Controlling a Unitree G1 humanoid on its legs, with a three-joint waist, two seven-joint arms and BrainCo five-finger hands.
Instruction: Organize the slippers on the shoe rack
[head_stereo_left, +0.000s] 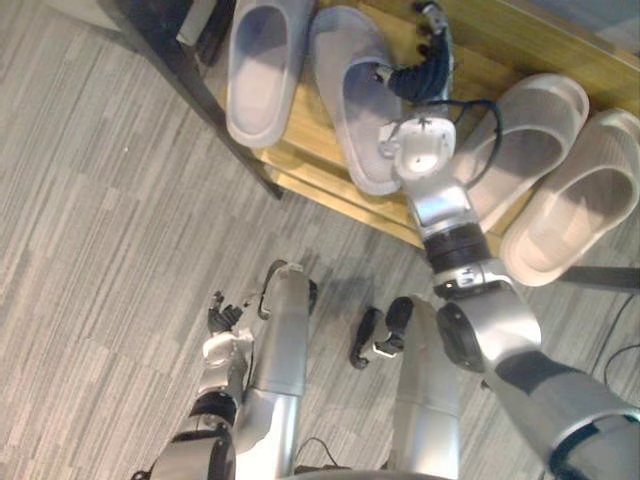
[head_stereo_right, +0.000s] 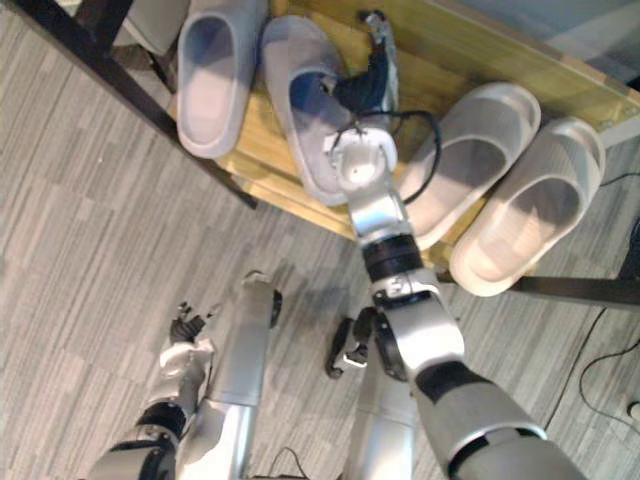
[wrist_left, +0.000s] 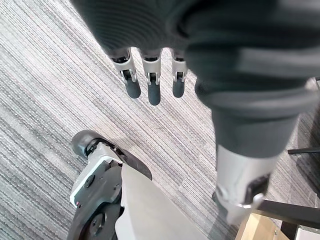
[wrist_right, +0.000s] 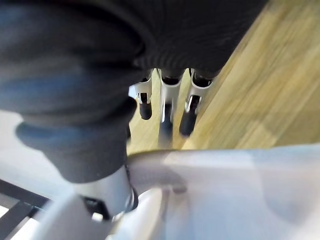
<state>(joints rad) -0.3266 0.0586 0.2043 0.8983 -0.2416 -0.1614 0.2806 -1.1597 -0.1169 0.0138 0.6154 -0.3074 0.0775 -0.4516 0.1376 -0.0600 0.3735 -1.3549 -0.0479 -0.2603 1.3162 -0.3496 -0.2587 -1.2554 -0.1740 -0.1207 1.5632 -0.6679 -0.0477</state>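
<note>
Four slippers lie on the wooden shelf (head_stereo_left: 500, 50) of the shoe rack. Two are lavender: one at the left end (head_stereo_left: 262, 65) and one beside it (head_stereo_left: 352, 95). A beige pair (head_stereo_left: 530, 140) (head_stereo_left: 585, 200) lies at the right. My right hand (head_stereo_left: 425, 70) reaches over the shelf between the second lavender slipper and the beige pair. Its fingers (wrist_right: 167, 120) are straight over bare wood, and its thumb sits at the lavender slipper's (wrist_right: 225, 190) edge. My left hand (head_stereo_left: 222, 318) hangs low over the carpet with relaxed fingers (wrist_left: 154, 90), holding nothing.
The rack's black metal frame (head_stereo_left: 215, 120) runs along the shelf's left end, and another black bar (head_stereo_left: 600, 278) sticks out at the right. Grey striped carpet (head_stereo_left: 110, 220) covers the floor in front. A bare strip of wood lies behind the slippers.
</note>
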